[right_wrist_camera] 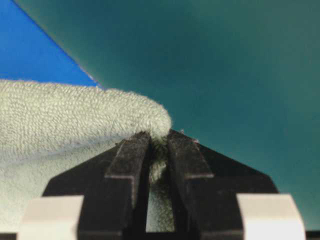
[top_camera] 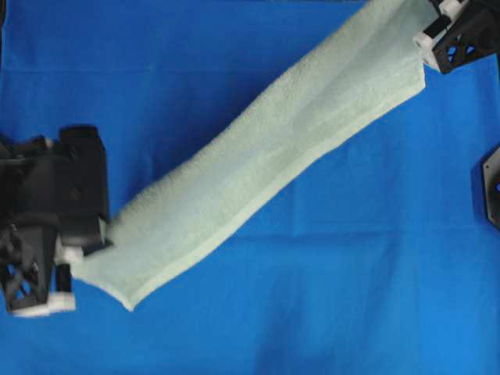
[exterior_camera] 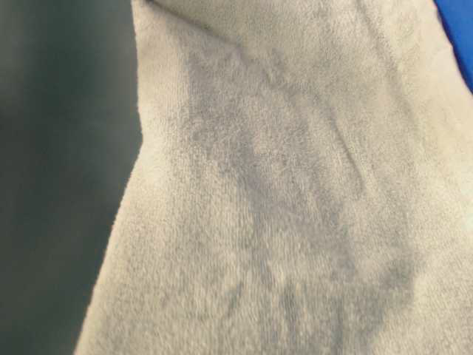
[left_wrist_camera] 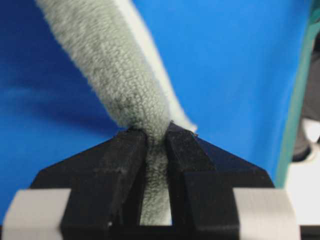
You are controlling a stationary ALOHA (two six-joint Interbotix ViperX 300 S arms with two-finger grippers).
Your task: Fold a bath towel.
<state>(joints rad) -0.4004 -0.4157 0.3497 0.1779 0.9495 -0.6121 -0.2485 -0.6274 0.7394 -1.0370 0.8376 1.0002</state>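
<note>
Far left of the overhead view: left tool [top_camera: 78, 254] clamped on the lower-left end of the bath towel [top_camera: 266, 164], pads pinched tight on a bunched ridge of terry in the wrist shot. Moving right: towel hanging as a broad sheet, narrow only from above, stretched on a diagonal from lower left up to the upper right corner, over the blue cloth [top_camera: 351, 297] on the counter. Looks held taut rather than lying slack, though hard to say how high. Table-level camera no help here, just fuzzy green filling the frame. Far upper right: right tool [top_camera: 430, 35] clamped on the other end, same tight pinch. So long axis runs straight tool to tool, one end each, neither arm nearer. Probably next: spreading the towel out wider, the two ends still held apart.
</note>
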